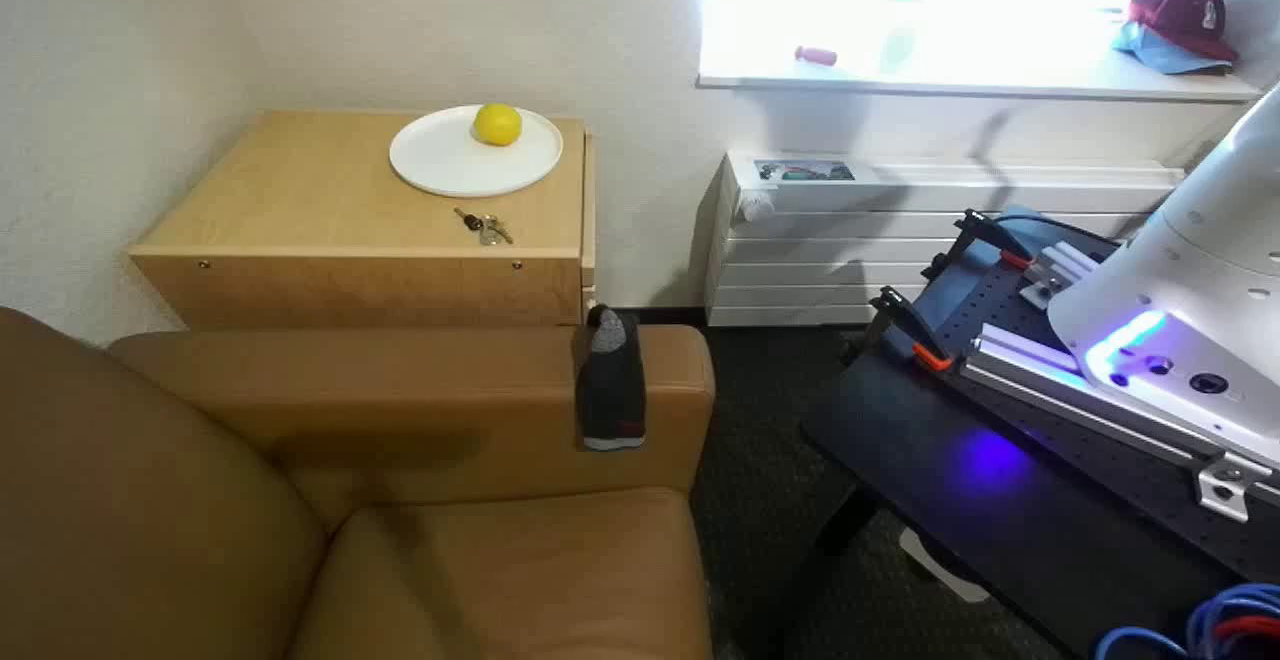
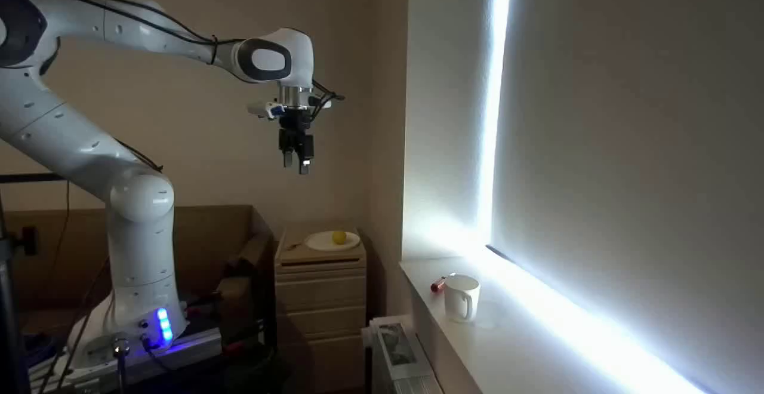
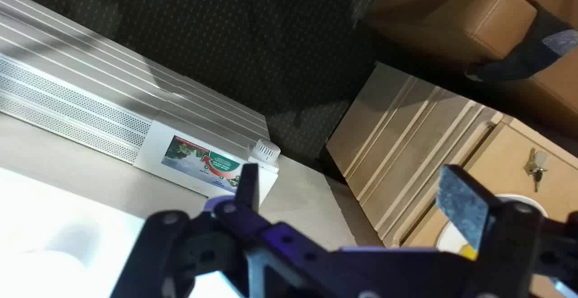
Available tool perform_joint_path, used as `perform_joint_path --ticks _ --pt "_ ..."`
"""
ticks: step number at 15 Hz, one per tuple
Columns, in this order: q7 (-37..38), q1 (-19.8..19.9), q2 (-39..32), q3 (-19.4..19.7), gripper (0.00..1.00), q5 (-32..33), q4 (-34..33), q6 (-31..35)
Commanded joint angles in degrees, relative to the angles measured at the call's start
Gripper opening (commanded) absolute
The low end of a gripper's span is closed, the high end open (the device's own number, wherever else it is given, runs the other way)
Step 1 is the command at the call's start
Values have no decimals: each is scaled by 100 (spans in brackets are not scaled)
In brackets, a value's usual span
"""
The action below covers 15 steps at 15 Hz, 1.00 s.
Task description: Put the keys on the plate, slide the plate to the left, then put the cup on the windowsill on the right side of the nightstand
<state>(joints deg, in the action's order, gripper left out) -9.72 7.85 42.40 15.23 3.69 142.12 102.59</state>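
Hand (image 2: 296, 166) stood wide, empty; keys (image 1: 489, 229) lay below, aside. Transfer to plate (image 1: 450, 156) was presumably pending, requiring lateral approach, then descent.

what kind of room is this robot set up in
Probably a lounge or sitting room, though whether in a home or an office I cannot tell. A brown sofa stands beside a wooden nightstand, and a white radiator sits below the windowsill.

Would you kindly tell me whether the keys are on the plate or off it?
Off it: in an exterior view, the keys lie on the nightstand, with a visible gap between them and the plate.
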Motion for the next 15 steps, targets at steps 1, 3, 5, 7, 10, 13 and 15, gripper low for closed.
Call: perform_joint_path --ticks 1,3,5,7,10,13,15 --pt "-40 70 -18 -53 100 -41 -14 -11" --pt "-39 70 -18 -53 100 -41 -14 -11" --pt "41 -261 35 -423 100 -273 471 -22" --pt "0 -639 195 -839 100 -465 765 -72" --pt "115 -1357 96 -1612 100 -830 933 -51" --pt "290 -2135 -214 -2441 100 -1157 873 140" --pt "352 -2609 -505 -2911 100 -1289 627 144"
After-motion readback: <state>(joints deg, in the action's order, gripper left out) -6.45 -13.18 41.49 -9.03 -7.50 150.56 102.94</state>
